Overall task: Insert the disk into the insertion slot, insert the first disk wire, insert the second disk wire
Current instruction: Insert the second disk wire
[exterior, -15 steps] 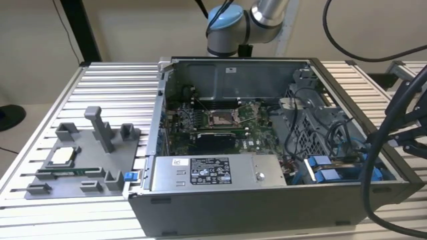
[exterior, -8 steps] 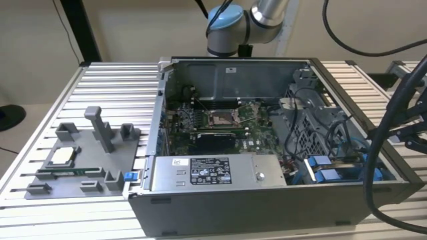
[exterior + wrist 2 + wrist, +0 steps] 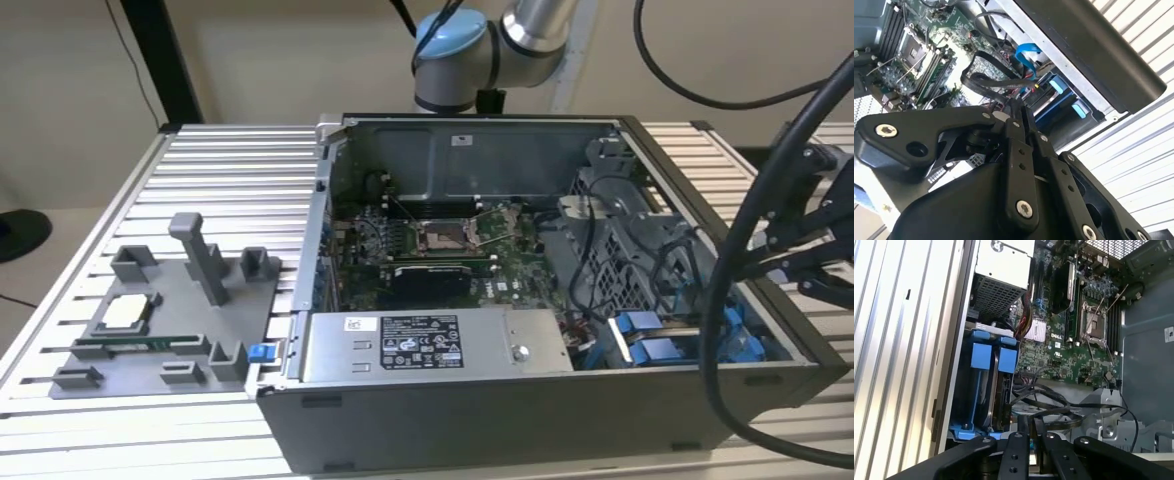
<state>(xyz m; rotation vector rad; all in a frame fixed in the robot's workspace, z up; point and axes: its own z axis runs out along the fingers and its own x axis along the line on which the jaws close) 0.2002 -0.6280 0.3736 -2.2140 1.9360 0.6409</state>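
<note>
Computer case point(image 3: 534, 420), lid off, lies on a ribbed metal tabletop point(image 3: 214, 190), with bare tabletop around it. Its walls form a raised rim around the motherboard point(image 3: 441, 245) and the silver processor socket point(image 3: 441, 236). A labelled grey power-supply box point(image 3: 420, 345) fills the near edge in the exterior view. A grey parts fixture point(image 3: 160, 320) sits close beside the case, towards the exterior view's left.

The gripper point(image 3: 1016, 117) hangs over the case's drive end, just above a loop of black cables point(image 3: 989, 77). Its fingers point(image 3: 1021, 427) stand nearly together, a thin gap between them, and nothing shows between them.

The disk point(image 3: 996, 390), in its blue carrier, stands on edge inside the slot point(image 3: 961, 385), a grey metal bay against the case wall, with little room on either side. The carrier's blue tabs point(image 3: 995, 356) face the motherboard. A blue ribbon cable point(image 3: 1026, 54) curves nearby.
</note>
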